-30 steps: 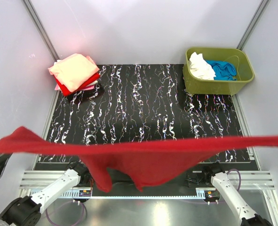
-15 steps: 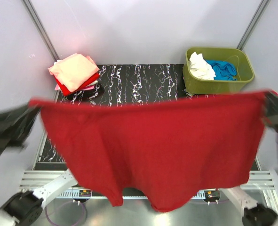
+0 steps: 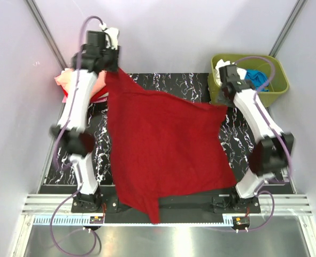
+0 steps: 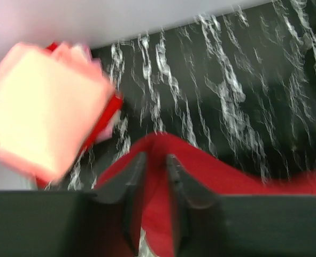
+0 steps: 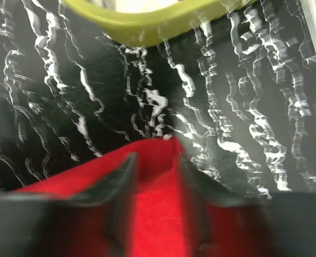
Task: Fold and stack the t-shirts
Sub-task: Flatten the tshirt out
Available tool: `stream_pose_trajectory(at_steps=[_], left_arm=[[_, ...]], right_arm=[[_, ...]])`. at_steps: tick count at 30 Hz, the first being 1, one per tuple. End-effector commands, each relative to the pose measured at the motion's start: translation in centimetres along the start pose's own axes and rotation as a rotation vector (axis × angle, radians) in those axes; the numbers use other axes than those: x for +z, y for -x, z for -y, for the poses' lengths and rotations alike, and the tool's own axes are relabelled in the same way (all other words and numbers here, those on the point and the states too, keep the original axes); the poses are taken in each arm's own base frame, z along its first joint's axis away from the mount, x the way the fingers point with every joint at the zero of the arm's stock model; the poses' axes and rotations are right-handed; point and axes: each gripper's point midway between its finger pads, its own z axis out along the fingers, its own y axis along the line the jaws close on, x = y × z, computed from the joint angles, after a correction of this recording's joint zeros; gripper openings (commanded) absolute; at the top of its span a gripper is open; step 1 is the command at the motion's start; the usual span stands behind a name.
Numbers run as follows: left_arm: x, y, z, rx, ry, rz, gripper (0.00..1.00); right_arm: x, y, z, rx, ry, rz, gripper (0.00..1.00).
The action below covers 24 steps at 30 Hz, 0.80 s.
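Dark red t-shirt (image 3: pixel 163 144) lies spread on the surface (image 3: pixel 168 85), ready for folding; left fingers (image 4: pixel 131 182) and right fingers (image 5: pixel 123 176), narrowly parted, straddle its far corners.

The top view is bright and, but for the blurred moving arms, sharp under soft, even overhead light; the dark red t-shirt (image 3: pixel 163 144) casts only a faint shadow on the surface (image 3: pixel 168 85) beside it. Both wrist views are motion-blurred. Beyond that shirt, the salmon-pink t-shirt (image 4: pixel 40 112) smears and washes out, and the tub (image 5: pixel 147 24) rim is soft. The left gripper (image 4: pixel 155 176) and right gripper (image 5: pixel 155 182) are dark and unfocused.
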Motion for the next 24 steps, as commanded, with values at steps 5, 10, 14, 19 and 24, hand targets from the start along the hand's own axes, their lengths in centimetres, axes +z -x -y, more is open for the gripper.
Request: stream_pose_trajectory(at_steps=[5,10,14,19,24], left_arm=[[9.7,-3.1,1.6,-0.169,-0.047,-0.135,0.99],[5.0,-3.9,2.5,-0.19,-0.044,-0.113,0.99],[1.5,-6.5,2.6,-0.243,-0.021,-0.14,0.99],[0.0,-14.1,3.4,-0.311,0.002,-0.225,0.99],[-0.2,-21.7,4.9,-0.38,-0.014,-0.32,0.98]], right_arm=[[-1.3,2.4,-1.9,0.028,0.113,-0.008,1.0],[-3.9,0.9,-1.7,0.064,0.186,-0.017,1.0],[-4.5,-1.8,-4.4,0.067,0.335,-0.074,1.0],[-6.1,-7.6,-11.2,-0.119,0.511,-0.209,0.99],[-6.5,-10.3,-19.7,-0.321,0.644,-0.263,0.95]])
